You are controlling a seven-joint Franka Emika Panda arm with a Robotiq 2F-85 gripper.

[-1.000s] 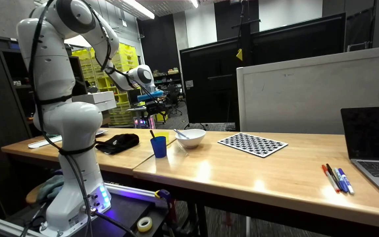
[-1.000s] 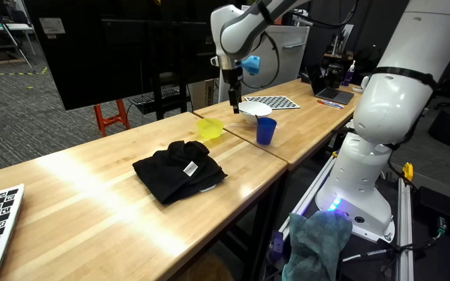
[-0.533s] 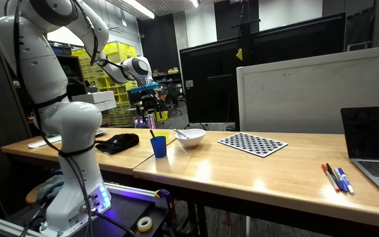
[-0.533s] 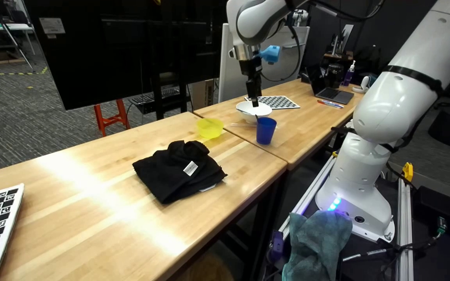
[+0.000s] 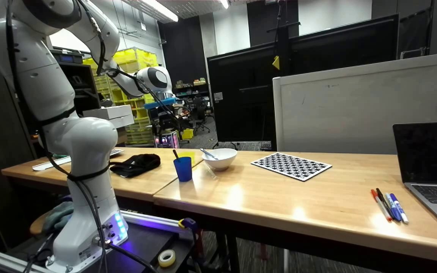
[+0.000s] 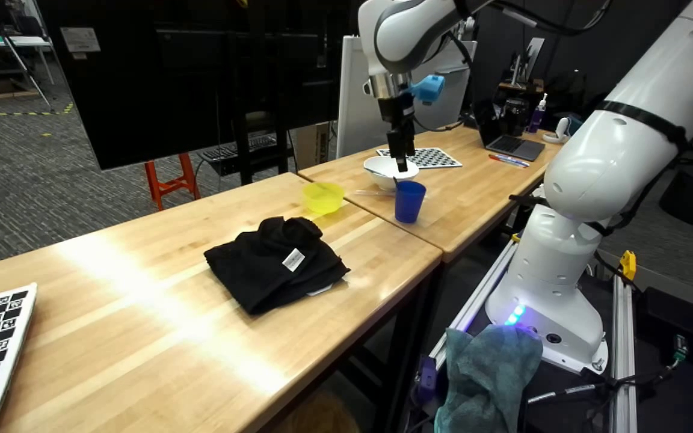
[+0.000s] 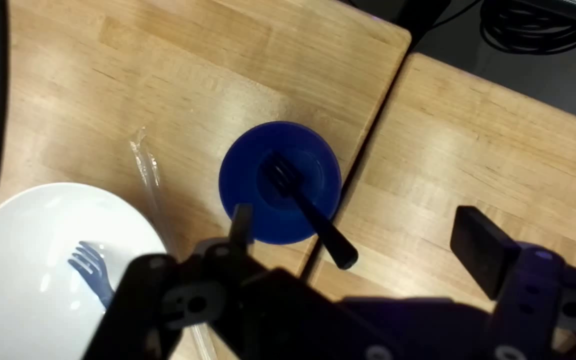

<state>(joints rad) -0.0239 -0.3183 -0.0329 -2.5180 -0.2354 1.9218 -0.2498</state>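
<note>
Wooden tables point(image 6: 142, 361): two, meeting at a seam just beside the blue cup point(image 6: 409, 203).
Black cloth point(image 6: 277, 264): bunched, near the cup but across the seam.
Gripper point(image 7: 355, 237): from here I see it hanging above the cup, fingers spread wide, holding nothing. An approach, I'd judge; lowering would call for keeping the fingers clear of the cup's rim.
White bowl point(image 7: 23, 260): near the cup, a grey-blue fork point(image 7: 94, 276) inside.
Cup: deep blue, upright, flaring toward its rim.
Clear wrapper point(image 7: 152, 185): between cup and bowl.
Black fork point(image 7: 323, 227): tines down in the cup, handle leaning out past the rim, its end showing between the fingers in the wrist view.
</note>
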